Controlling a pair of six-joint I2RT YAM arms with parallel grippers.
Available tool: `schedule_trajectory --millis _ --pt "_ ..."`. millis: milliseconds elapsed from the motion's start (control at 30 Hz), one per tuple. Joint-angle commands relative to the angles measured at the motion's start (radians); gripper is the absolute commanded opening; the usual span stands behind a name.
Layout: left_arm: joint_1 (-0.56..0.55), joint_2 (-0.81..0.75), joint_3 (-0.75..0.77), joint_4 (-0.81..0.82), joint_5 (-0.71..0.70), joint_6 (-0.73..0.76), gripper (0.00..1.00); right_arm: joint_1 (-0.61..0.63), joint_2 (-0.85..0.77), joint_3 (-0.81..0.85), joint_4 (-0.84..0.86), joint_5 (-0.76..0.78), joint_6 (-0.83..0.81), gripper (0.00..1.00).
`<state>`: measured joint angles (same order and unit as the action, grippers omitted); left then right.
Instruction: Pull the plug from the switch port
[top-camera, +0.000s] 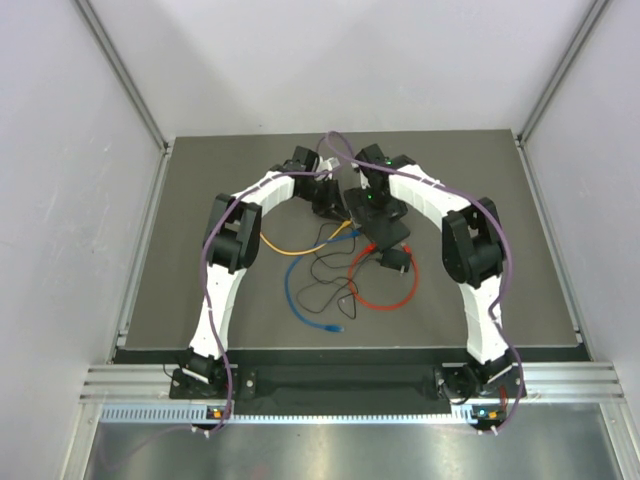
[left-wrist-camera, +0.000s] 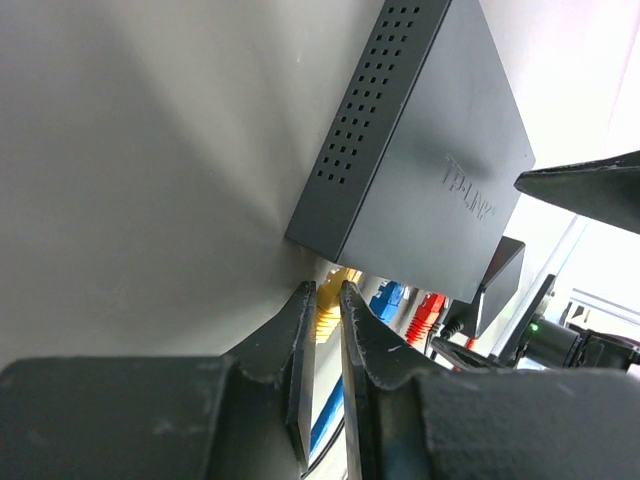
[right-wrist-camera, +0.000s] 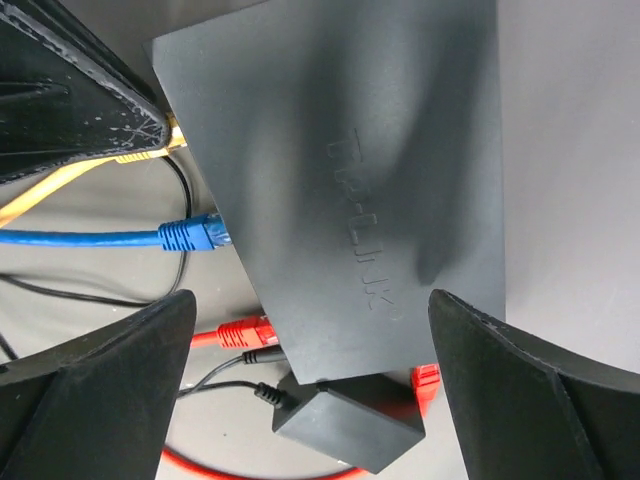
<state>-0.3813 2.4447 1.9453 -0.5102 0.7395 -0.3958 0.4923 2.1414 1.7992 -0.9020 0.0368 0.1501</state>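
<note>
Top external shows the dark surface (top-camera: 200, 180) carrying everything, with the left arm (top-camera: 225, 270) and the right arm (top-camera: 470, 250) curving inward so that their wrists meet near its middle, a little toward the far side. The switch (right-wrist-camera: 350, 150), a flat matte-black box, lies there beneath the right arm's wrist, its socket edge turned toward the left arm. In the right wrist view the right tool (right-wrist-camera: 312, 300) is spread wide above the switch's top face, one finger out past the socket edge and the other over the opposite side of the box; whether either touches the box cannot be told. The left tool (left-wrist-camera: 325, 295) sits at the socket edge near one corner of the switch, its fingers narrow, with the yellow plug (right-wrist-camera: 165, 140) filling the gap between their tips. A small black power adapter (right-wrist-camera: 350, 425) lies just beside the switch's short end. Along the socket edge, next to the yellow plug, stand the blue plug (right-wrist-camera: 190, 235), the red plug (right-wrist-camera: 240, 332) and a thin black lead (right-wrist-camera: 225, 365). The red cable (top-camera: 390, 302) loops on the surface near the adapter, the blue cable (top-camera: 290, 295) curves toward the near edge, and the yellow cable (top-camera: 285, 250) runs off to the left.
</note>
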Motion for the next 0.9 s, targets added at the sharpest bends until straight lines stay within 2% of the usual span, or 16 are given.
schedule_trajectory --millis 0,433,533,667,700,800,867 --pt "0.002 0.048 0.007 -0.109 -0.095 0.046 0.0 0.012 0.046 0.06 -0.029 0.089 -0.023 1.0" --pt "0.002 0.062 0.032 -0.14 -0.091 0.055 0.0 -0.008 0.103 0.074 -0.029 0.086 0.006 0.99" --pt "0.002 0.051 0.011 -0.126 -0.078 0.057 0.0 -0.009 0.106 0.063 -0.028 0.075 0.02 0.9" --pt "0.021 0.043 0.009 -0.1 0.02 0.032 0.0 -0.011 0.094 0.049 -0.021 0.019 0.022 0.87" --pt "0.027 0.031 -0.009 -0.067 0.035 0.02 0.21 -0.011 0.091 0.039 -0.015 0.012 0.025 0.87" --pt "0.062 0.011 -0.061 0.015 0.083 -0.035 0.47 -0.012 0.083 0.026 -0.011 -0.018 0.025 0.87" --pt "0.077 0.011 -0.065 0.056 0.121 -0.052 0.49 -0.014 0.084 0.019 -0.006 -0.032 0.022 0.86"
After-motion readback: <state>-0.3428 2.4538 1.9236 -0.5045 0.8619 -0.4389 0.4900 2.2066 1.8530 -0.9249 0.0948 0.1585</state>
